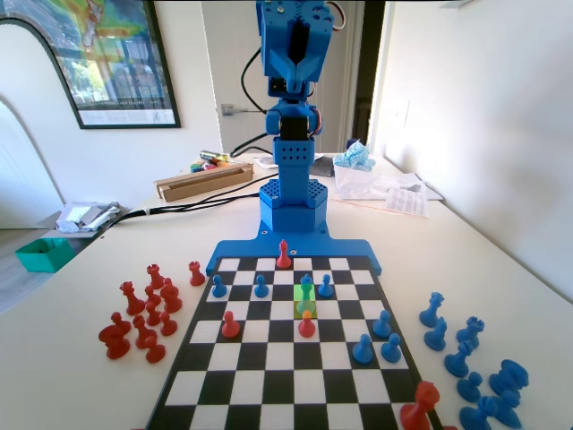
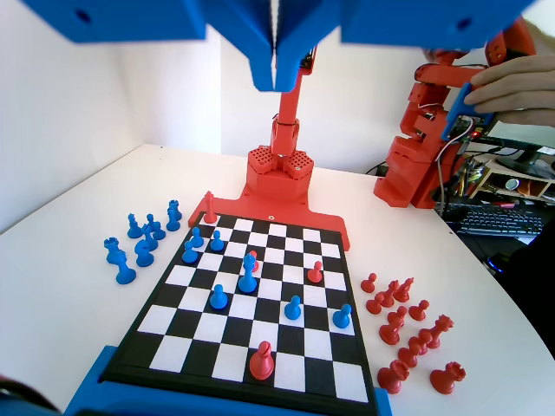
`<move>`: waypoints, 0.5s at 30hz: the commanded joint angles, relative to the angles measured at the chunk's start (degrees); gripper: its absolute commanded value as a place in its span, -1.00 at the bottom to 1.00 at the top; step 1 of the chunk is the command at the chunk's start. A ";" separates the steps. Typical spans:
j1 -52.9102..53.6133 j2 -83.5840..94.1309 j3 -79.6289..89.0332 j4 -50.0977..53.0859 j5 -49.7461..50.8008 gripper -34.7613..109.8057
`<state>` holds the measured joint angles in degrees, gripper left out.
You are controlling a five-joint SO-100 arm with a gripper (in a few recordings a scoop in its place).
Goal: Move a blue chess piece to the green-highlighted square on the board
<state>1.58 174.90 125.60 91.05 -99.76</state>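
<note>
So the blue chess piece [image 1: 307,288] is already standing upright on the green-highlighted square [image 1: 305,305], roughly mid-board on the board [image 1: 219,263], with a red pawn [image 1: 307,324] sitting just in front of it in the fixed view and blue pawns flanking it one row toward the arm. In the wrist view the same piece [image 2: 248,274] is standing upright near board centre, a red pawn peeking out right behind it. The gripper [image 2: 276,65] is hanging high at the top of the wrist view, jaws pressed together with nothing between them, well clear of the board. Key relation: the piece is lying well below and ahead of the jaws, slightly left of their centreline in the wrist view, long axis vertical. My read is the placement is looking done and the arm is holding still, about to open its gripper. Captured reds are crowding the bench [image 1: 72,358] on the left of the fixed view, blues on the right. No brand, label or readable writing is showing; the wall poster [image 1: 98,54] is too blurred to read.
</note>
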 commanded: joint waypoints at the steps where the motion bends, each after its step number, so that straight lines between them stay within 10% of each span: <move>1: 0.18 0.18 -0.53 -1.05 -0.79 -0.51; 15: -7.29 -18.46 -16.61 2.37 -19.16 -0.51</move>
<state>-4.04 162.86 116.89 91.58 -114.52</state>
